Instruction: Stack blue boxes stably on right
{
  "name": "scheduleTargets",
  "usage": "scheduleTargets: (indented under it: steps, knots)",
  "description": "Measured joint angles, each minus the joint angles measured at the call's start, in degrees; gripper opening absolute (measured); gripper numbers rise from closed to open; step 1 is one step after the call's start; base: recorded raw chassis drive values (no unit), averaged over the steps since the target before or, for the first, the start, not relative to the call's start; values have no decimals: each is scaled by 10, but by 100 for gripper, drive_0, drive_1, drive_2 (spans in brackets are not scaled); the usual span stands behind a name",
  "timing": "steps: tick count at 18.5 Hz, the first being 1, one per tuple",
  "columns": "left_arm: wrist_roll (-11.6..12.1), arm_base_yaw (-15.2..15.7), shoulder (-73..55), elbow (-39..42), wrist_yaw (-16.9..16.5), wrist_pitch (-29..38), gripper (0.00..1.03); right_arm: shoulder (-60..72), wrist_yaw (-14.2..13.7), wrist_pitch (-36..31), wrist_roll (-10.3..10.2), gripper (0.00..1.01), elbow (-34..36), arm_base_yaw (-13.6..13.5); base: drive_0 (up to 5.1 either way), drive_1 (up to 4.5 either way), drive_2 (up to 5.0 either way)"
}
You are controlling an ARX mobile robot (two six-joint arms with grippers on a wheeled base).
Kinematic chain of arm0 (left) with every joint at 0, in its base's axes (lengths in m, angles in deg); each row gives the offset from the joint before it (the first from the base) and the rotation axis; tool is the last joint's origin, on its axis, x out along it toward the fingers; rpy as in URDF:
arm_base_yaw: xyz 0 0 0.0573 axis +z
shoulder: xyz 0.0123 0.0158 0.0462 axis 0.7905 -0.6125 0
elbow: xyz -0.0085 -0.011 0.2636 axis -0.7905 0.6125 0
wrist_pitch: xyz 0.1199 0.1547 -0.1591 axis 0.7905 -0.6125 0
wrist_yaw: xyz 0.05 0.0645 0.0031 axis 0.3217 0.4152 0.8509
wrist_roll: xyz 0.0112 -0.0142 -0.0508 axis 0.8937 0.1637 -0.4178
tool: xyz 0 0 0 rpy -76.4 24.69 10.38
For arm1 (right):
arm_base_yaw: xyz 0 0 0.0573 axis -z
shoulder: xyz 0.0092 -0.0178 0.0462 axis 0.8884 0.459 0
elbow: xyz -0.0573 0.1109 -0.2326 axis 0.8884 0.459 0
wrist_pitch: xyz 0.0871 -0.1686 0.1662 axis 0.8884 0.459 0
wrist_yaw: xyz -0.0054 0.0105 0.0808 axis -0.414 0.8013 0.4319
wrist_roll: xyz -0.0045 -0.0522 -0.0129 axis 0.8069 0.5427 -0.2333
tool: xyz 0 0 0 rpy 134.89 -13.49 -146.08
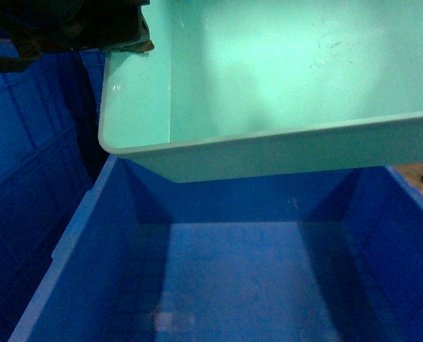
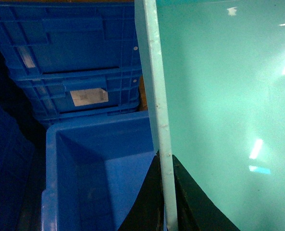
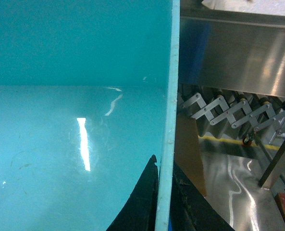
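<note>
No legible text in any view.

Left wrist view: white label (image 2: 88, 96) stuck on the side wall of a dark blue ribbed crate (image 2: 60, 103), the lower crate in a stack. Faint grey print on it, too blurred to read. A second pale sticker (image 2: 26, 57) on the crate above (image 2: 70, 38), seen at an angle; nothing readable on it.

Head view: no labels, brands or numbers visible on the turquoise tub (image 1: 268, 149) or the blue crate (image 1: 218, 285) beneath it.

Right wrist view: no markings readable on the tub wall or the metal conveyor frame (image 3: 238, 53) behind.
</note>
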Motion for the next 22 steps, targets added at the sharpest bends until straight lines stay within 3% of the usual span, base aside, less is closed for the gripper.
scheduleTargets:
  steps: [7,13,17,22]
  knots:
    - [0,28,-70,-45,-27,-10,2,63,0,2,5,7,-27,0,0,0,0]
    - [-3,29,-82,-42,-24,-67,2,57,-8,75,-7,7,8,-23,0,0,0]
    - [-16,43,-174,-53,-50,-80,2,160,-15,77,-15,7,5,-30,0,0,0]
    - [-12,50,-272,-120,-48,-121,2,268,-22,95,-11,7,-49,-35,0,0,0]
